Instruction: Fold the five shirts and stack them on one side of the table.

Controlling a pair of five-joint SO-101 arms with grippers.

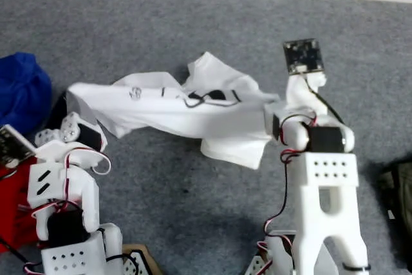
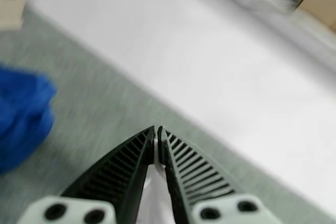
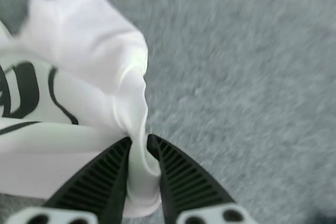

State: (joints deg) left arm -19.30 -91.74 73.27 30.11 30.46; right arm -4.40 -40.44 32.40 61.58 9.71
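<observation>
A white shirt with black print hangs stretched between both arms above the grey table. My left gripper is shut on a thin white fold of the shirt at its left end. My right gripper is shut on a bunched edge of the same shirt at its right end. In the high view the right arm stands at the right and the left arm at the lower left, with the shirt's lower part sagging between them.
A blue shirt lies crumpled at the table's left edge, also blue shirt in the left wrist view. Red cloth sits beside the left arm's base. A dark garment lies at the right edge.
</observation>
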